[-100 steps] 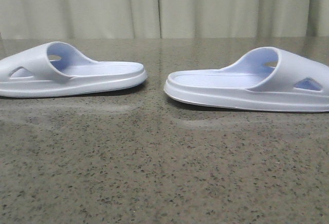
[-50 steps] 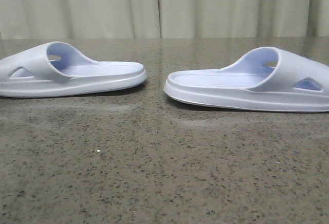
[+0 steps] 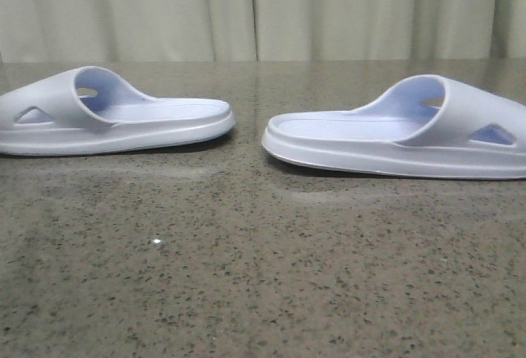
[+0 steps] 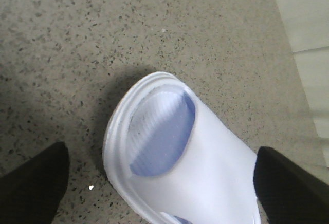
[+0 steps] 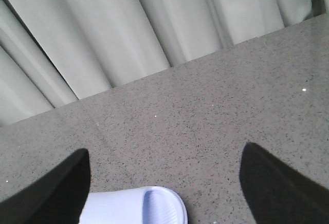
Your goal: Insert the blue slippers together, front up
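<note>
Two blue slippers lie upright on the speckled table, heels facing each other with a gap between them: the left slipper [image 3: 115, 120] and the right slipper [image 3: 403, 136]. Neither gripper shows in the front view. In the left wrist view my left gripper [image 4: 160, 154] is open and hovers over the strap and toe end of a slipper [image 4: 205, 172], with one black finger [image 4: 36, 183] on each side of it. In the right wrist view my right gripper [image 5: 164, 149] is open above the table, and only the tip of a slipper [image 5: 139, 208] shows, near one finger [image 5: 56, 188].
The grey speckled stone tabletop [image 3: 263, 276] stretches from the slippers to the front. A pale pleated curtain [image 3: 263, 9] hangs behind the table's far edge, and the curtain [image 5: 128, 23] also fills the right wrist view's background.
</note>
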Action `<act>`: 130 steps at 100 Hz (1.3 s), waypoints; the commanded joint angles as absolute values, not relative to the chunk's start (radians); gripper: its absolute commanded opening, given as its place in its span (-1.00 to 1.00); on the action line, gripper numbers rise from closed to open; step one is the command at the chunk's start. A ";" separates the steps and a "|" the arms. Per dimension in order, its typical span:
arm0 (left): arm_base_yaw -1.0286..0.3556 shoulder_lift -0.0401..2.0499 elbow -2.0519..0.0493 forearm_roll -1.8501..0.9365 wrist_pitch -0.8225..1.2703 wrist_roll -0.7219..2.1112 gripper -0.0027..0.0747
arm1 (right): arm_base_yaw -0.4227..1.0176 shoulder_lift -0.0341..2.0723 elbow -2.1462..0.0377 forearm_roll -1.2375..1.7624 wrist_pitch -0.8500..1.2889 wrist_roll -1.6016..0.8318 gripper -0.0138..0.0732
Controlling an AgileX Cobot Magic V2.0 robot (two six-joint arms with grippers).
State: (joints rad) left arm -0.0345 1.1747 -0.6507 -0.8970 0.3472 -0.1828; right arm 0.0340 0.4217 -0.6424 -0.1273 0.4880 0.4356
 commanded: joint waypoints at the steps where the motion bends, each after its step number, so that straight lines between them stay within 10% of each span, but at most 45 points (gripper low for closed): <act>1: -0.033 1.189 -0.679 -0.968 0.301 -0.191 0.74 | 0.026 0.437 -0.678 -0.135 0.410 0.437 0.51; 102: -0.033 1.294 -0.679 -1.032 0.227 -0.180 0.73 | 0.026 0.437 -0.678 -0.135 0.410 0.437 0.51; 130: -0.033 1.294 -0.711 -1.032 0.236 -0.099 0.41 | 0.026 0.437 -0.678 -0.135 0.410 0.437 0.51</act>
State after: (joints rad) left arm -0.0345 1.3058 -0.6722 -1.0264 0.2408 -0.1275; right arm 0.0340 0.4217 -0.6424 -0.1273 0.4880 0.4356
